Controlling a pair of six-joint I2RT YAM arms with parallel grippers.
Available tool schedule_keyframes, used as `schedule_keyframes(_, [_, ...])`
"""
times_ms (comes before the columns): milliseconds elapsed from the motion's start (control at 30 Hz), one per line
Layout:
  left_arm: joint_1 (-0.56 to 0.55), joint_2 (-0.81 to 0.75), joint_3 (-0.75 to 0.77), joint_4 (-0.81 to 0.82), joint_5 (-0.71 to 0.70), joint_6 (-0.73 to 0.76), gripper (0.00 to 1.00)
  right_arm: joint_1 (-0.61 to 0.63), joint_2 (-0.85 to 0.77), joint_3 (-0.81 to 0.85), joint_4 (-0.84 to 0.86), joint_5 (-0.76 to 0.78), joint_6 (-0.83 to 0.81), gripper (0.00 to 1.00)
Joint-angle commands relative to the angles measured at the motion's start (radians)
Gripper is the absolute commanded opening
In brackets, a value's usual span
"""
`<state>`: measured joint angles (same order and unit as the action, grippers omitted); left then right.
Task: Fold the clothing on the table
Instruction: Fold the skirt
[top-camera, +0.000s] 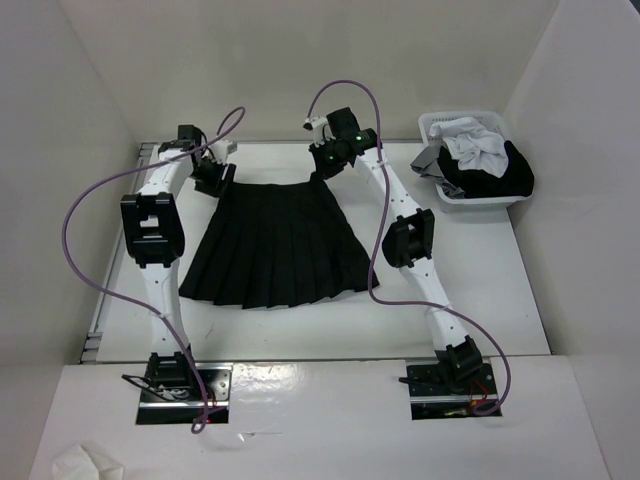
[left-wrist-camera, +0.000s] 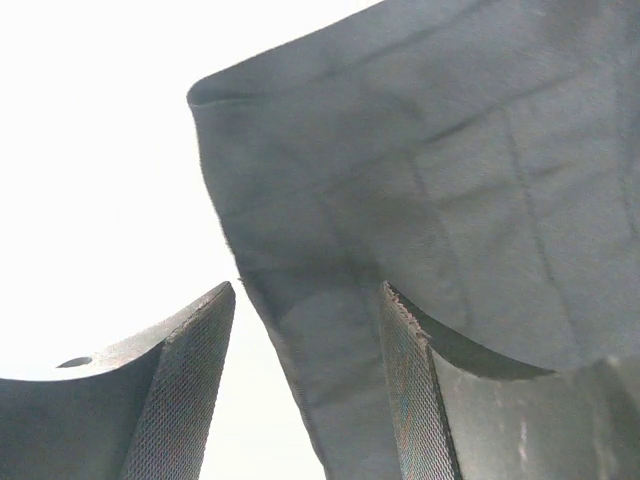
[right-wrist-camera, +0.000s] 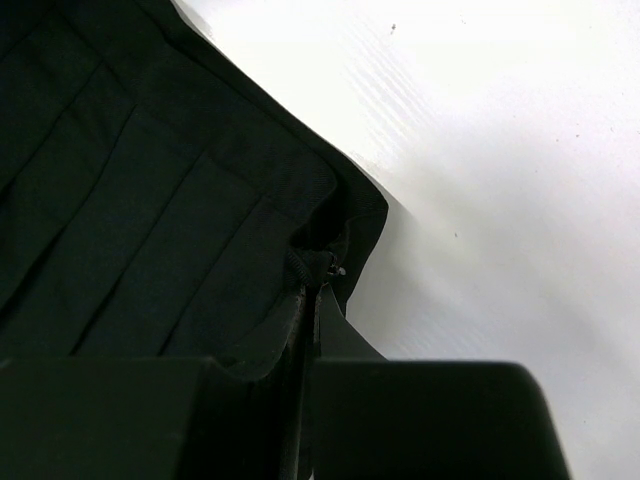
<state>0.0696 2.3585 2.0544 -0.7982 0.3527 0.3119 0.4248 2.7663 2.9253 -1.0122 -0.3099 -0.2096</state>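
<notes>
Walls (top-camera: 300, 60), plain white, enclose white table (top-camera: 480, 300) bearing skirt (top-camera: 270, 240).

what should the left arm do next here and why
Probably close the left end effector on the skirt at its waistband corner. In the left wrist view its jaws stand apart with the fabric edge lying between them, not pinched, while the right end effector is shut on the other waistband corner. With both corners held, the waistband could be lifted toward the hem for a fold.

Bright, even light, soft shadows, blown-out white table (left-wrist-camera: 100, 150) and underexposed, slightly blurred black skirt (right-wrist-camera: 120, 200) in wrist views.
</notes>
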Motion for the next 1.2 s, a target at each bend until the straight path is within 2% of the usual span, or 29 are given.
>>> schedule_keyframes(0, [0.010, -0.045, 0.044, 0.030, -0.027, 0.007, 0.66, -0.003, -0.031, 0.018, -0.016, -0.001, -0.011, 0.00])
schedule_keyframes(133, [0.010, -0.033, 0.068, 0.030, -0.037, 0.007, 0.66, -0.003, -0.031, 0.018, -0.016, -0.001, -0.011, 0.00])
schedule_keyframes(367, [0.010, 0.051, 0.147, -0.001, 0.058, -0.013, 0.66, -0.003, -0.022, 0.018, -0.016, -0.001, -0.011, 0.00])
schedule_keyframes(500, [0.010, 0.108, 0.206, -0.027, 0.068, -0.013, 0.66, -0.003, -0.022, 0.027, -0.016, -0.001, -0.020, 0.00])
schedule_keyframes(833, [0.010, 0.159, 0.228, -0.084, 0.078, 0.006, 0.66, -0.003, -0.013, 0.028, -0.016, -0.001, -0.020, 0.00])
schedule_keyframes(1000, [0.010, 0.191, 0.228, -0.093, 0.078, 0.015, 0.54, -0.003, -0.013, 0.028, -0.016, -0.001, -0.020, 0.00])
schedule_keyframes(1067, [0.010, 0.211, 0.260, -0.093, 0.078, 0.015, 0.50, -0.003, -0.013, 0.028, -0.016, -0.001, -0.020, 0.00])
schedule_keyframes(1167, [0.010, 0.254, 0.349, -0.148, 0.101, 0.015, 0.38, -0.003, -0.013, 0.028, -0.016, -0.001, -0.020, 0.00])
